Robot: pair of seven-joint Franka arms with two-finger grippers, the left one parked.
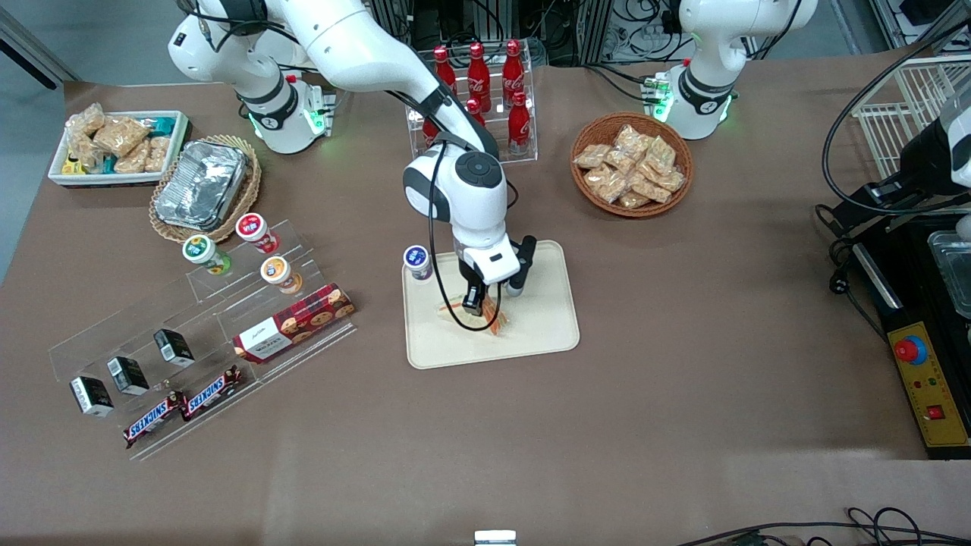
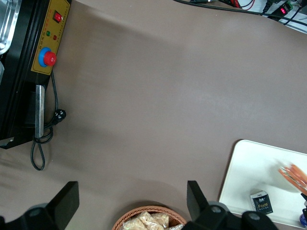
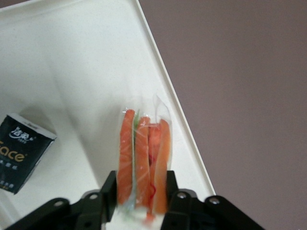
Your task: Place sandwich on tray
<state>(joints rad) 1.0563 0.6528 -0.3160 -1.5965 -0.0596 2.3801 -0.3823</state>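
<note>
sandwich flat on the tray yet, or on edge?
On edge. The sandwich stands with its filling edge toward the wrist camera, pinched between the gripper jaws, over the tray. Contact with the tray: cannot tell.

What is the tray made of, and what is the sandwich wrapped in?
The flat beige rectangular tray looks like smooth, matte plastic with a moulded rim. The triangular wedge sandwich, held between the gripper jaws above the tray, seems wrapped in clear, shiny plastic film.

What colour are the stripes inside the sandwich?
Orange, with some red and green, on the sandwich held by the gripper; right wrist view shows it best.
</note>
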